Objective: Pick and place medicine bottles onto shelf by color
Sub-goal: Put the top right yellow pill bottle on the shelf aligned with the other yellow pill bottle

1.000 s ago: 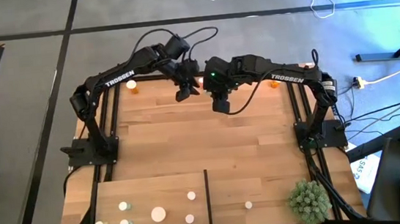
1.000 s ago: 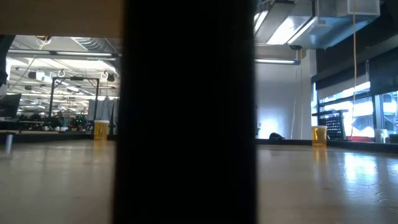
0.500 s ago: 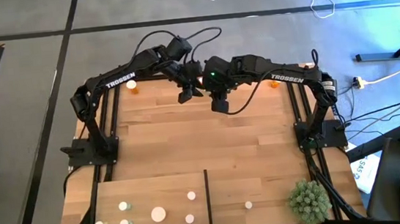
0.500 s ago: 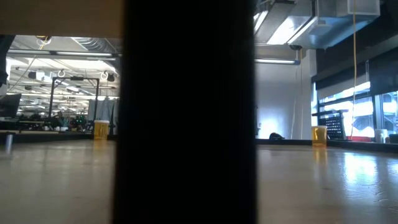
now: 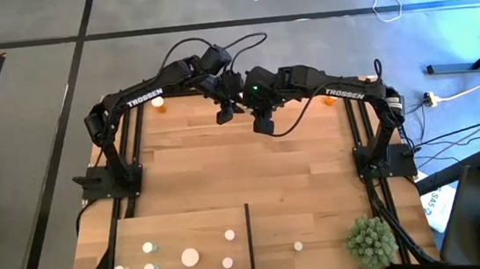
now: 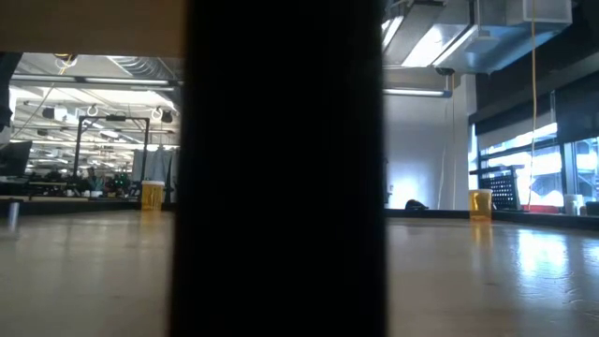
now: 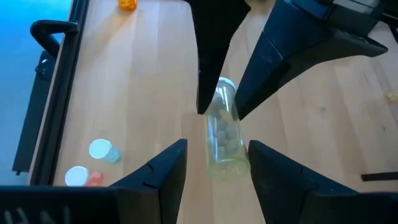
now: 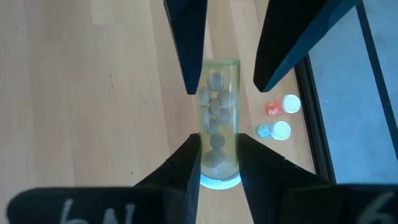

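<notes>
Held thing: a clear greenish pill bottle (image 8: 218, 121) with a white cap, pale tablets inside; it is in the air over the far edge of the desk (image 5: 253, 173), near the middle of that edge.
Long axis: the bottle lies flat and runs from one gripper straight to the other, so each arm looks along it.
Right gripper (image 8: 218, 158): its jaws are clenched on the cap end of the bottle, one finger on each side.
Left gripper (image 7: 214, 165): its jaws stand on both sides of the bottom end; in the left wrist view a narrow gap seems to remain on each side, so I cannot tell if they already press.
Which arm is nearer: both are at the bottle; this looks like a handover between the arms, and I cannot judge the direction.
What the next move depends on: I think one pair of jaws must hold firmly before the other lets go, otherwise the bottle falls to the desk.
Shelf (image 5: 178, 224): at the near edge of the desk, well apart from the grippers; several white-capped bottles (image 5: 189, 257) stand left of its dark divider (image 5: 249, 238), one (image 5: 298, 246) stands right.
Other bottles: an orange one (image 5: 160, 103) near the far left corner, another (image 5: 329, 100) near the far right corner.
Plant ball (image 5: 370, 241): near right corner, not in the way.
</notes>
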